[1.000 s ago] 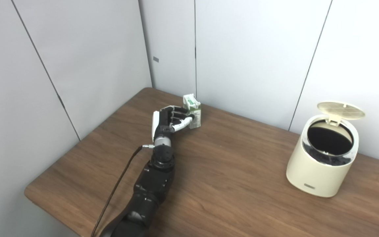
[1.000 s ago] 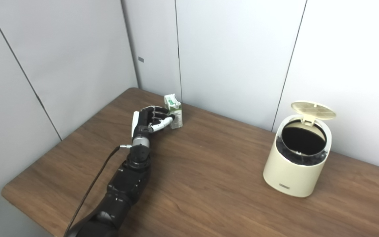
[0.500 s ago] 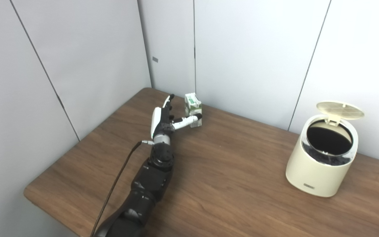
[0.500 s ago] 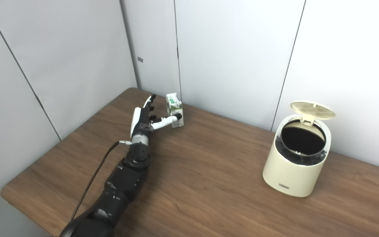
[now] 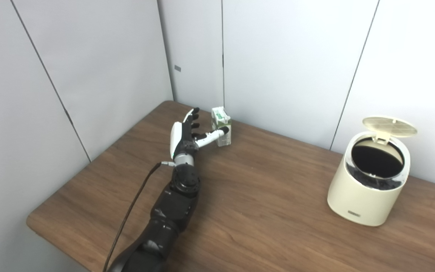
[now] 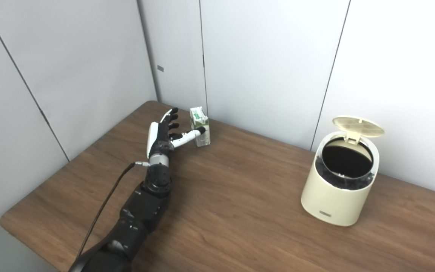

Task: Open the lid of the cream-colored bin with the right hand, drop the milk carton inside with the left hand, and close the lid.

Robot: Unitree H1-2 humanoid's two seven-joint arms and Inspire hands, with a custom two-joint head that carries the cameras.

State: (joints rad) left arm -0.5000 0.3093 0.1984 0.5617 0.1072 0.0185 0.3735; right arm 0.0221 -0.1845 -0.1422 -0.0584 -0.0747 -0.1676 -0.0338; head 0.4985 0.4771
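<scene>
A small white and green milk carton stands upright near the table's far left corner, close to the wall. My left hand is just left of it, open, fingers stretched up and apart; the thumb tip reaches across the carton's front. The cream-colored bin sits at the right with its round lid flipped up at the back and its dark inside showing. My right hand is out of view.
The wooden table runs from the left corner to the right edge of the picture. Grey wall panels stand right behind the carton and the bin. A black cable hangs along my left forearm.
My left hand was curled at the carton's left side a second ago; its fingers have since spread open and the carton stands free, with the hand shifted slightly left.
</scene>
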